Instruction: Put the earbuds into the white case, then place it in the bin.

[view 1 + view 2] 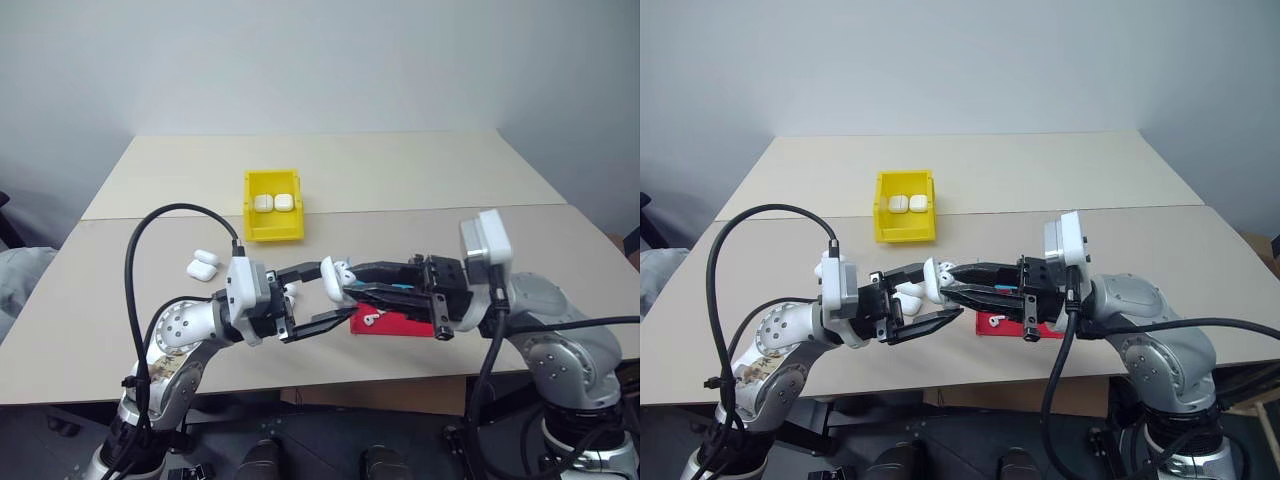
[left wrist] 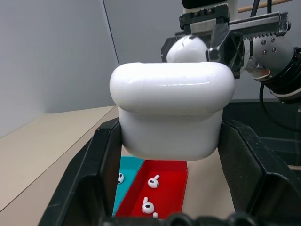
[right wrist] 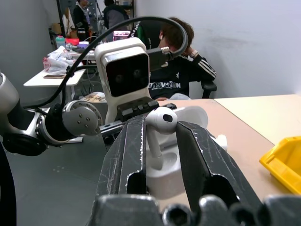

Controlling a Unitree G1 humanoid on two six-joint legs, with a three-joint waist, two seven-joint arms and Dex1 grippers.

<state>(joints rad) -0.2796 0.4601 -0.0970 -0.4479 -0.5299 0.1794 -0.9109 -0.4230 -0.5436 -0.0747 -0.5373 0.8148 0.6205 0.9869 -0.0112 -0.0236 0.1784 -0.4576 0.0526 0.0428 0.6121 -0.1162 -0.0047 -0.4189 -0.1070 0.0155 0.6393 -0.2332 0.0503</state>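
Earbuds are split up right now: one earbud (image 3: 161, 123) is pinched between the right gripper's (image 3: 160, 141) two fingers, its stem pointing down at the open white case (image 2: 172, 113), while a few more lie in the red tray (image 2: 164, 188) on the table (image 1: 400, 170) below. That case is clamped in the left gripper (image 2: 171, 155), lifted above the table's near edge with the two arms meeting nose to nose. Farther back, the yellow bin (image 1: 272, 204) already has two closed cases inside, and two spare cases (image 1: 203, 263) rest on the table, one to its front left and one in front of it.
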